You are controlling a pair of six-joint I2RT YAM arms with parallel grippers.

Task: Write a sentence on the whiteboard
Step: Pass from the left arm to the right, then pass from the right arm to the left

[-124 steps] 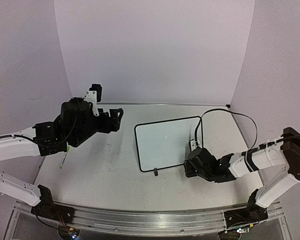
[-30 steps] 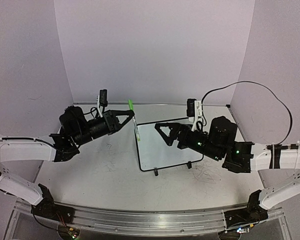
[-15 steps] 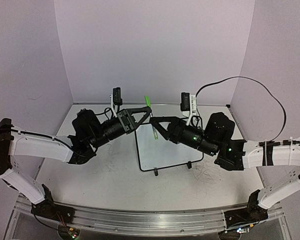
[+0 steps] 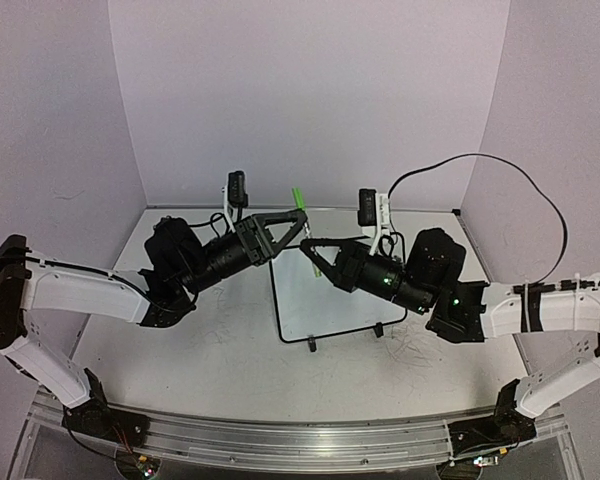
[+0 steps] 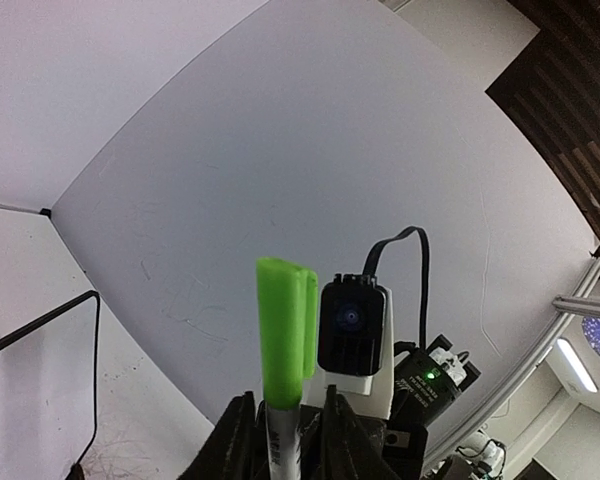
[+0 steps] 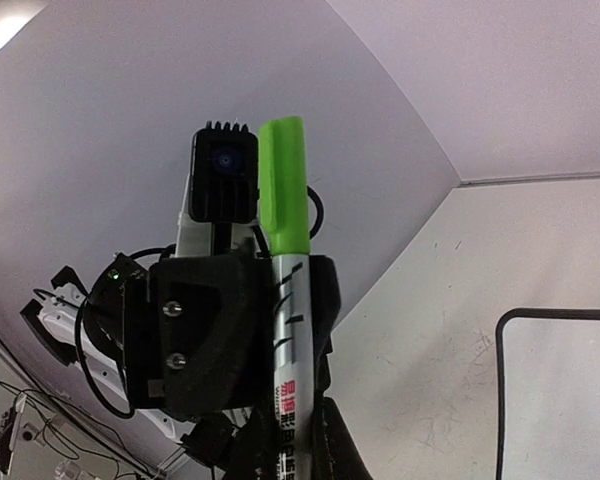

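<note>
A marker with a green cap [image 4: 298,194] stands nearly upright in the air above the whiteboard's [image 4: 350,290] far left corner. My left gripper [image 4: 300,224] is opening around its barrel just below the cap, fingers [image 5: 238,430] slightly apart. My right gripper [image 4: 309,249] is shut on the same barrel lower down. The left wrist view shows the cap [image 5: 285,335] rising between my left gripper's [image 5: 285,408] fingers. In the right wrist view the marker [image 6: 284,200] runs up from my right gripper [image 6: 298,425] through the left gripper [image 6: 280,290]. The whiteboard [image 6: 565,400] looks blank.
The white tabletop [image 4: 210,340] carries faint scribbles around the board. Purple walls [image 4: 310,90] close in the back and both sides. A black cable [image 4: 520,180] loops above the right arm. The whiteboard's two black feet [image 4: 311,345] stand at its near edge.
My right gripper has closed onto the marker barrel below the left gripper. Both arms rose and came together over the board during the last few seconds.
</note>
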